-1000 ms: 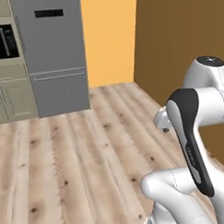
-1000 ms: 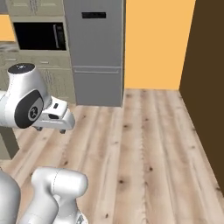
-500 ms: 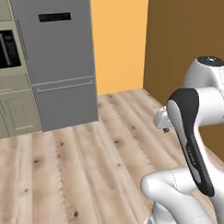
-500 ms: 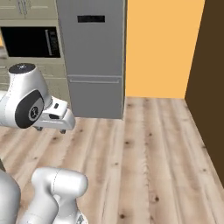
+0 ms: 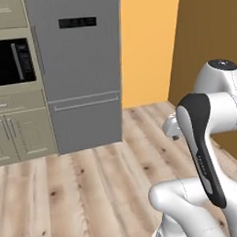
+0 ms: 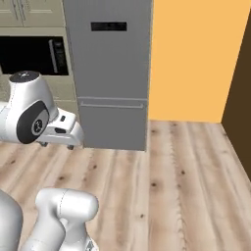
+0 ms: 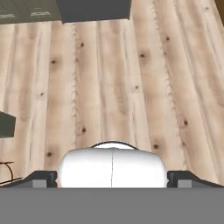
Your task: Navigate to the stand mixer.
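— Well, what is seen, from the largest thing down?

— A wooden floor (image 6: 186,166) is spread across all three views. An orange wall (image 6: 196,59) is met by a dark brown wall (image 5: 209,33) at the corner. A tall grey fridge (image 5: 81,68) is stood against the back, with a black oven (image 5: 10,61) built into pale cabinets (image 5: 18,134) beside it. The folded white arm (image 5: 204,136) is raised in the foreground.

— And the mixer?

— No mixer is found in any of the views, so its direction from the gripper cannot be given. No counter is shown either. It is judged that the base must be driven or turned until a counter is brought into view; which way cannot be decided from these pictures.

— How is the gripper held?

— The hand is pointed down at the floor. Its fingers are seen spread wide apart, so it is open. Nothing is seen to be held.

— Anything else unclear?

— A dark block (image 7: 6,124) is cut off at the hand view's left edge and cannot be identified.
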You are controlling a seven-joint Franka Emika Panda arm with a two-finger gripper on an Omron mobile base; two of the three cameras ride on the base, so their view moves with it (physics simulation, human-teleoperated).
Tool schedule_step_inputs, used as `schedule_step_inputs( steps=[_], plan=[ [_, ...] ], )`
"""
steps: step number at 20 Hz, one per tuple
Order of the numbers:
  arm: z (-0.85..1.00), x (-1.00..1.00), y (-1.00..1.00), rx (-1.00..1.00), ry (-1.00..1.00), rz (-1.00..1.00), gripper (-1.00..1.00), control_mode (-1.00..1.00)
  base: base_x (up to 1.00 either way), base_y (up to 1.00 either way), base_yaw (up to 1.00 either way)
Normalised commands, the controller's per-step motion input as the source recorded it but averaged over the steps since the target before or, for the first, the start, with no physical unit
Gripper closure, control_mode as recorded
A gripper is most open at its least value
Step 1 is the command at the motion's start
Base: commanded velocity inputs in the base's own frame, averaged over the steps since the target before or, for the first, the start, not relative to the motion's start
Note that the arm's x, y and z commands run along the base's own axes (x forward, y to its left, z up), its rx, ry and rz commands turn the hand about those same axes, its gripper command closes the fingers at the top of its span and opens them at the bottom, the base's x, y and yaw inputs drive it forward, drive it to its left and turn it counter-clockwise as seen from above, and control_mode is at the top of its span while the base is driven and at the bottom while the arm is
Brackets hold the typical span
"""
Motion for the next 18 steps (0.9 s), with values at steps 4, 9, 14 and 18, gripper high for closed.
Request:
schedule_step_inputs(
  steps=[4, 9, 14, 18],
  plan=[
    [0.00, 0.00, 0.00, 0.00, 0.00, 0.00, -1.00, 1.00, 1.00, 0.51, 0.00],
    [0.00, 0.00, 0.00, 0.00, 0.00, 0.00, -1.00, 1.00, 1.00, 0.45, 0.00],
    [0.00, 0.00, 0.00, 0.00, 0.00, 0.00, -1.00, 1.00, 1.00, 0.48, 0.00],
    [0.00, 0.00, 0.00, 0.00, 0.00, 0.00, -1.00, 1.00, 1.00, 0.70, 0.00]
  ],
)
